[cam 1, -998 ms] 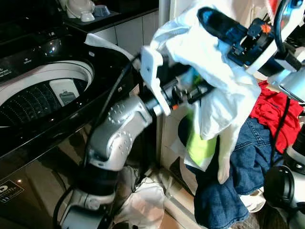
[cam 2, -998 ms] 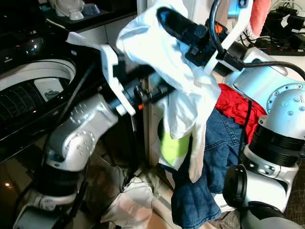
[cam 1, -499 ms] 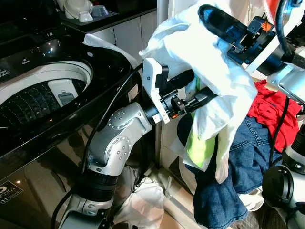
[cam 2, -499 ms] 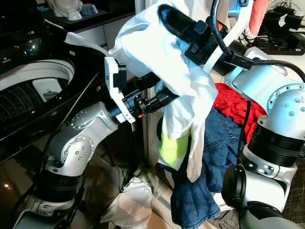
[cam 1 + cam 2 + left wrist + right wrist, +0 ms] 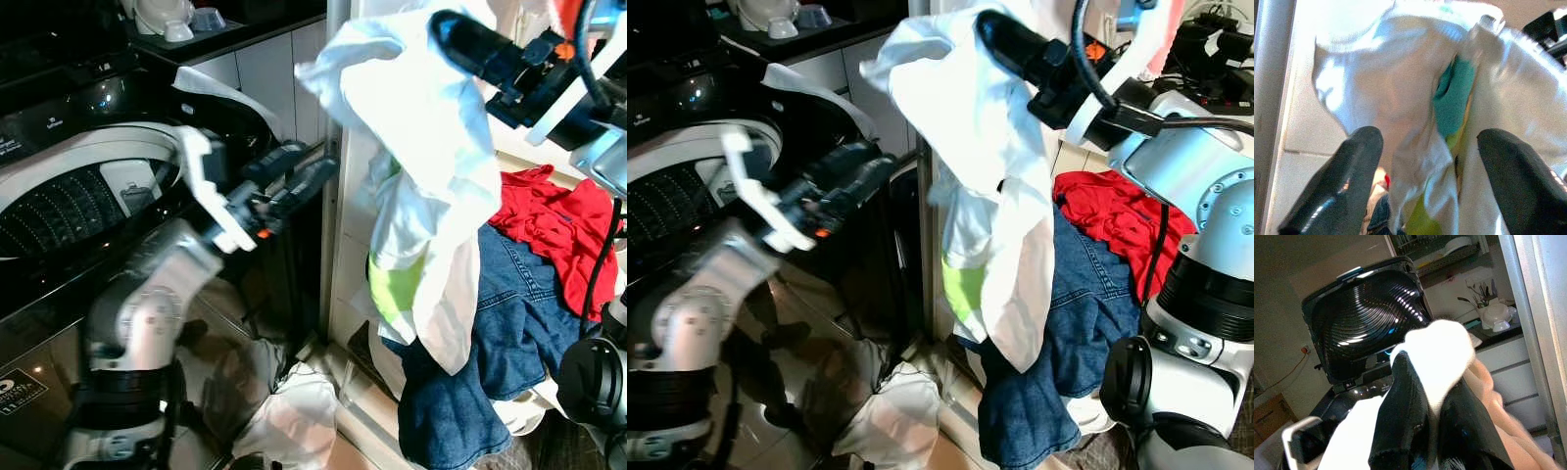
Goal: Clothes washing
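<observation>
The left gripper (image 5: 299, 176) has let go of the white shirt (image 5: 421, 147) and has pulled back toward the washing machine (image 5: 88, 186). A second ago it was reaching in under the cloth; now it sits in front of the machine's dark side, well apart from the shirt. Its two black fingers (image 5: 1339, 188) are spread wide with nothing between them, and the wrist view looks past them at the hanging cloth. The right gripper (image 5: 1019, 49) is up high and is squeezed tight on the top of the shirt, with white cloth bunched between its fingers (image 5: 1400, 421). So the whole shirt now hangs from the right gripper alone, beside the machine and above the pile of clothes, not over the open tub (image 5: 78, 201) yet. I think the next job is to swing it across to the tub and drop it in. Below lie blue jeans (image 5: 490, 333) and a red top (image 5: 554, 215), waiting to be washed too. Some things are hard to see. The left arm is blurry because it is moving fast. A green patch (image 5: 392, 289) peeks out of the shirt, and I cannot tell if it is part of the shirt or another thing inside. The shirt hides part of the jeans. The bottom of the tub is dark.
</observation>
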